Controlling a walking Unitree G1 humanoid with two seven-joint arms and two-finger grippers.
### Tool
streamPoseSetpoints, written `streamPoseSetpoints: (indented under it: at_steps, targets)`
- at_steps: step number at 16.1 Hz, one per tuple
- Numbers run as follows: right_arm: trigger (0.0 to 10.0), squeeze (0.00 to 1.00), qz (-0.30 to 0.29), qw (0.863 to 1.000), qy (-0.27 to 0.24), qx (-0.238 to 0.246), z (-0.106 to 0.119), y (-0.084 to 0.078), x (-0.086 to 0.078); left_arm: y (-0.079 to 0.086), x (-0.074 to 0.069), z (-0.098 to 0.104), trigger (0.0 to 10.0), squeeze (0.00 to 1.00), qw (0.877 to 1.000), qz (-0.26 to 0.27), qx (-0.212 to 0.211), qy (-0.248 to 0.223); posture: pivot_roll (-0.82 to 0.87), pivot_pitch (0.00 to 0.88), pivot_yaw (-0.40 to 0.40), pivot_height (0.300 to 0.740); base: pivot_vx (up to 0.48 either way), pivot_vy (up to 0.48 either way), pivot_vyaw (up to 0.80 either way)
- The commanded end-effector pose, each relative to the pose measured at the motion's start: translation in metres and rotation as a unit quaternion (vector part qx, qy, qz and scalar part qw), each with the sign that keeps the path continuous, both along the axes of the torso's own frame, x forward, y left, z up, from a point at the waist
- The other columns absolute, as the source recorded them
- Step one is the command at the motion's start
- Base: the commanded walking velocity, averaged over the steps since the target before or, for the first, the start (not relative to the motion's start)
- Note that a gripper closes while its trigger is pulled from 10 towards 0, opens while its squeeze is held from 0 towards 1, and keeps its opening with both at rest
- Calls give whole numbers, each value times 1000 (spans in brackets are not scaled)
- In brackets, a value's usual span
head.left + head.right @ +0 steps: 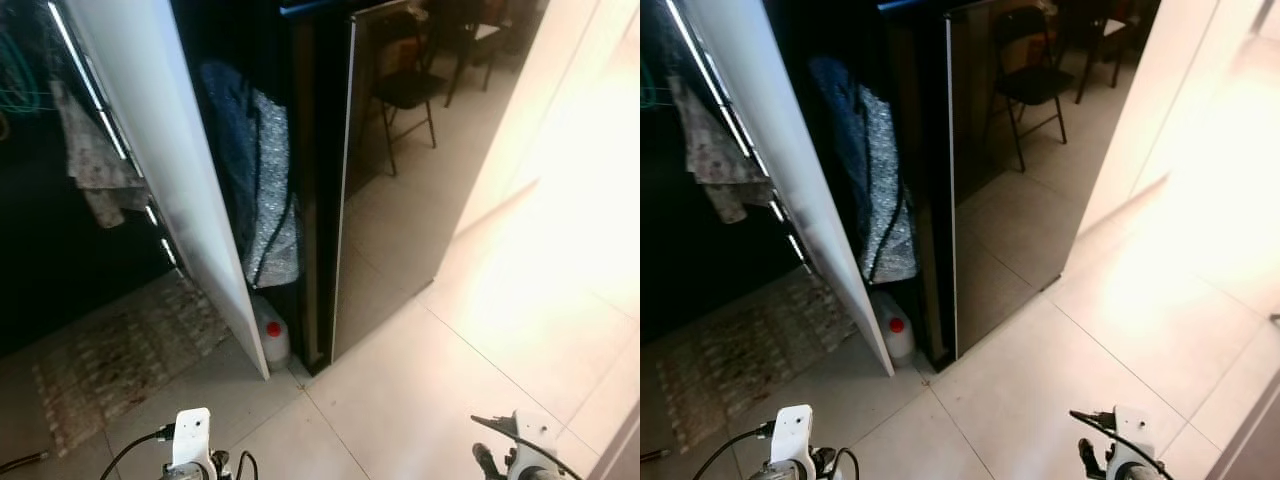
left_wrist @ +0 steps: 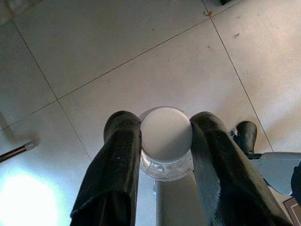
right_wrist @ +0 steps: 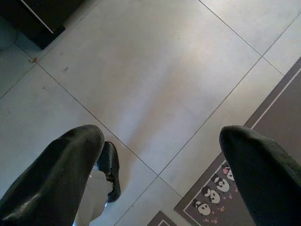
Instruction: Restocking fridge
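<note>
**Bottle gripped over tiled floor, fridge ahead**

The left gripper (image 2: 165, 155) is clamped on a clear bottle with a white cap (image 2: 165, 134). The right gripper (image 3: 160, 169) is spread wide, holding nothing, above a panda-print mat (image 3: 214, 195). The head views add the dark fridge (image 1: 330, 180) and a red-capped jug (image 1: 272, 340) just beside its base.
</note>
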State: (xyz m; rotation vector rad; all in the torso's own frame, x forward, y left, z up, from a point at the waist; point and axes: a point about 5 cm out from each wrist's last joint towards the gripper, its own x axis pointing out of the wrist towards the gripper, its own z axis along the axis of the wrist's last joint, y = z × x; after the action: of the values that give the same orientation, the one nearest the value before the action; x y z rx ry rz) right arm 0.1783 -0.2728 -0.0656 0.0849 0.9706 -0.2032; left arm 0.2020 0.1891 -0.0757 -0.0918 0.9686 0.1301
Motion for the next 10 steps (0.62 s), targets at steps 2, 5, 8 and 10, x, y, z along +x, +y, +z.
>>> streamPoseSetpoints:
  at_steps: [2,5,8,10]
  targets:
    - [10000,0,-8,1000,0,3,-2,1,-3,2,-3,-1,10000,0,1000,-7,1,10,-182,0,43,740,0,210,0]
    - [10000,0,-17,1000,1,-2,-2,0,-3,3,-2,-1,10000,0,1000,-12,0,11,-180,0,47,740,0,423,0]
    - [10000,0,-14,1000,6,-4,-1,0,-1,3,0,0,10000,0,1000,-14,0,8,-180,6,52,740,0,421,-513]
    - [10000,0,-16,1000,5,-5,0,-1,0,3,1,1,10000,0,1000,-15,0,7,-177,17,56,740,0,420,-750]
